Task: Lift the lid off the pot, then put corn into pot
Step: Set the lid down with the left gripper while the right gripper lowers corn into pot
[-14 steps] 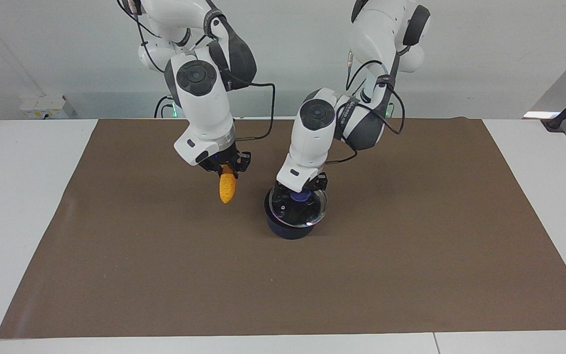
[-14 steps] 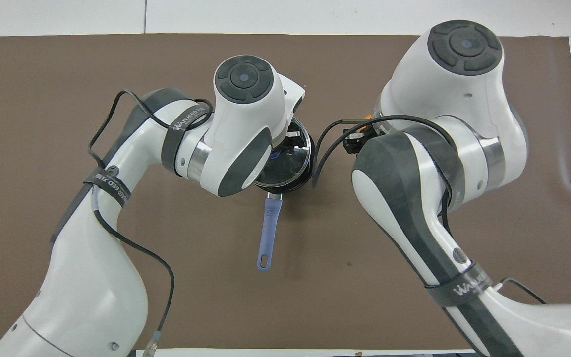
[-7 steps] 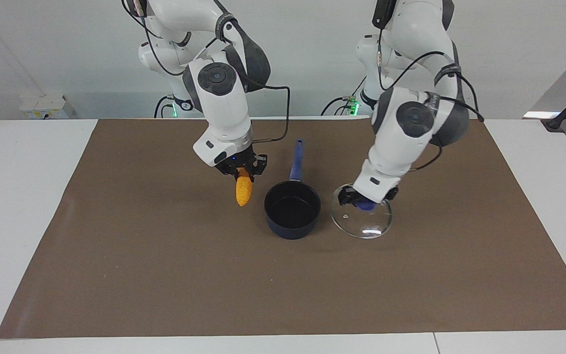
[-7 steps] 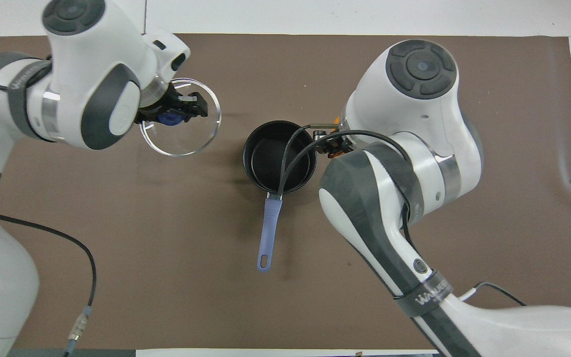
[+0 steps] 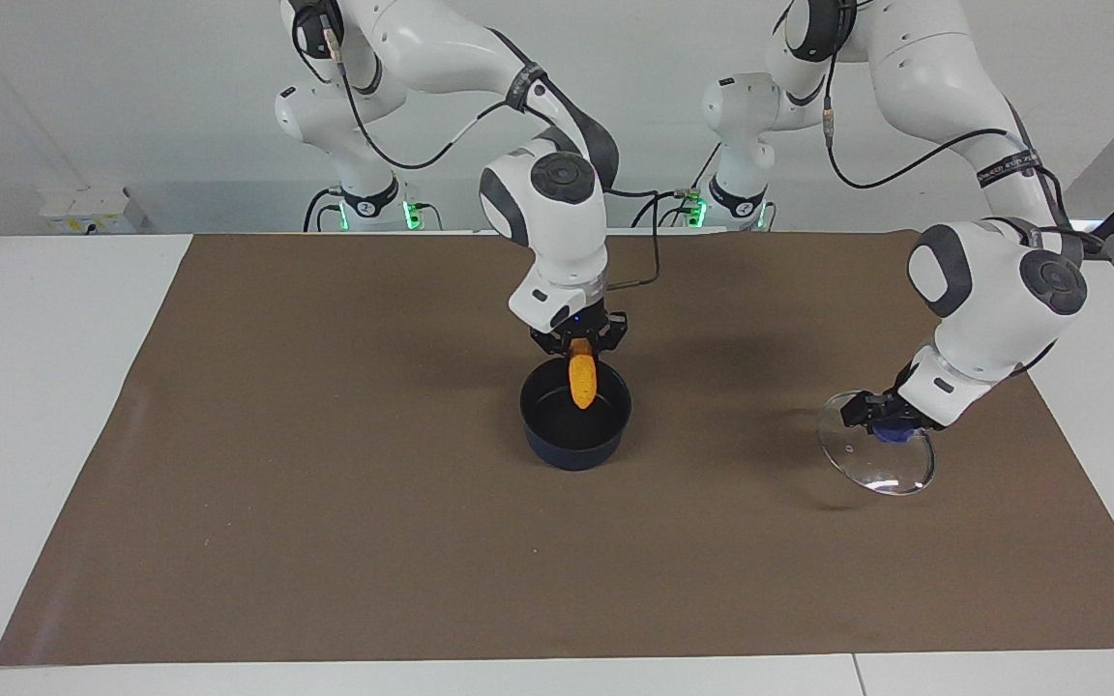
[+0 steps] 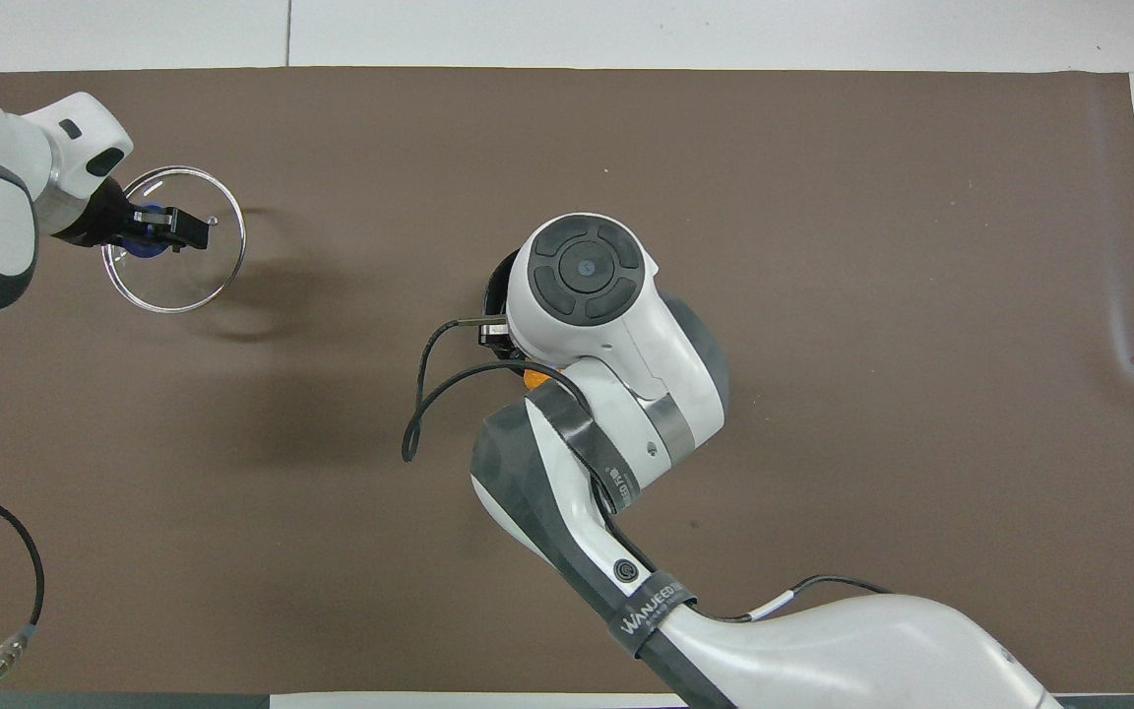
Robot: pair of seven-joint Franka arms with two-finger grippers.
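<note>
Facing view first. The right claw (image 5: 579, 345) hangs right over the pot (image 5: 575, 416), clamped on the fat end of the corn (image 5: 582, 380). The cob points straight down, with its tapered tip dipping below the rim into the black inside; I can't tell if it touches the bottom. The pot sits about mid-bench on the brown mat (image 5: 325, 503), and its handle is hidden by the arm from this angle.

Toward the left arm's end of the bench, the left claw (image 5: 878, 418) is pinched on the blue-purple knob of the lid (image 5: 874, 460). The glass disc is tilted, with its low edge clear above the mat. The lid is well apart from the pot.

Overhead view now. The right arm's wrist covers nearly the whole pot (image 6: 498, 286), so only a dark sliver of rim peeks out beside it. A tiny bit of orange from the corn (image 6: 532, 375) shows under the arm. The right claw itself is buried under the wrist here.

The left claw (image 6: 158, 219) is easy to see, its black fingers closed on the knob at the centre of the lid (image 6: 175, 286). The clear disc with its thin metal rim hangs over the mat near the left arm's end, throwing a soft shadow beside it.
</note>
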